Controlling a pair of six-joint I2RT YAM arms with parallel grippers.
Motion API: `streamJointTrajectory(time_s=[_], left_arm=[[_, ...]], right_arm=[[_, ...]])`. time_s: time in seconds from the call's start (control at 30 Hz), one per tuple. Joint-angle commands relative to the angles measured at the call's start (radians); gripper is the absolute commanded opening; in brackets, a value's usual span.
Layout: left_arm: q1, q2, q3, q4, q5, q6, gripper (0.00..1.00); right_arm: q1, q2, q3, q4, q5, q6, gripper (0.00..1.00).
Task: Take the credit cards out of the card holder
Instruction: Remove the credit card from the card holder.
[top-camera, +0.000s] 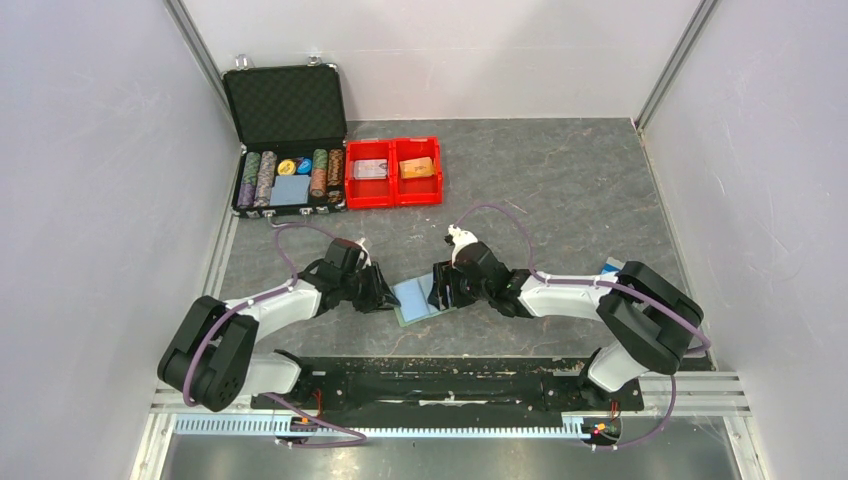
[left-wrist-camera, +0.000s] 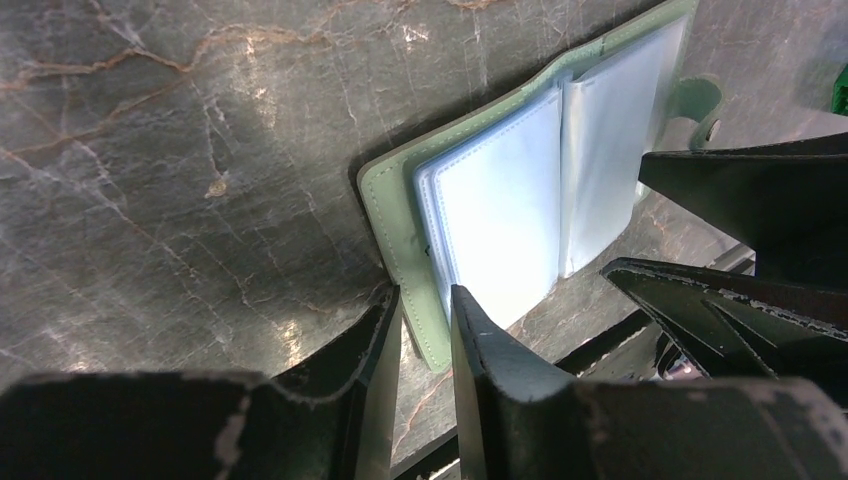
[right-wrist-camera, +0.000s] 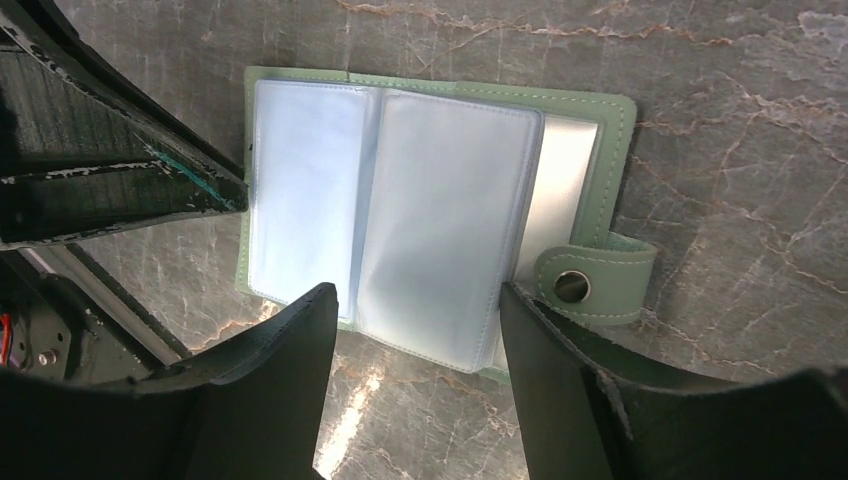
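The card holder (top-camera: 418, 298) lies open on the table between my two grippers, its pale blue clear pockets (right-wrist-camera: 440, 220) facing up and showing no card inside. My left gripper (left-wrist-camera: 427, 300) is slightly open at the green cover's left edge (left-wrist-camera: 395, 240), which stands slightly off the table. My right gripper (right-wrist-camera: 415, 300) is open, its fingers on either side of the top clear pocket leaf near the snap tab (right-wrist-camera: 590, 280). Two card decks lie in the red bin: a whitish-grey one (top-camera: 369, 170) in its left compartment and an orange one (top-camera: 417, 168) in its right.
The red two-compartment bin (top-camera: 395, 203) stands at the back centre. Left of it is an open black case (top-camera: 288, 140) with rows of poker chips. Grey walls close in both sides, and the arms' base rail runs along the near edge.
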Motion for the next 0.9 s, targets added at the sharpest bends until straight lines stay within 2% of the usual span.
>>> streamJointTrajectory(time_s=[0.0, 0.37, 0.7, 0.87], left_arm=[[-0.005, 0.013, -0.024, 0.058, 0.035, -0.014, 0.31], [-0.006, -0.002, -0.029, 0.066, 0.052, -0.023, 0.31], [-0.006, -0.006, -0.021, 0.055, 0.056, -0.020, 0.31], [-0.006, -0.003, -0.015, 0.052, 0.072, -0.023, 0.32]], right_arm=[[0.002, -0.004, -0.008, 0.082, -0.059, 0.041, 0.63], [0.000, -0.023, -0.038, 0.246, -0.180, 0.119, 0.60], [0.000, -0.077, -0.031, 0.180, -0.102, 0.089, 0.59], [0.000, -0.103, -0.037, 0.186, -0.114, 0.084, 0.58]])
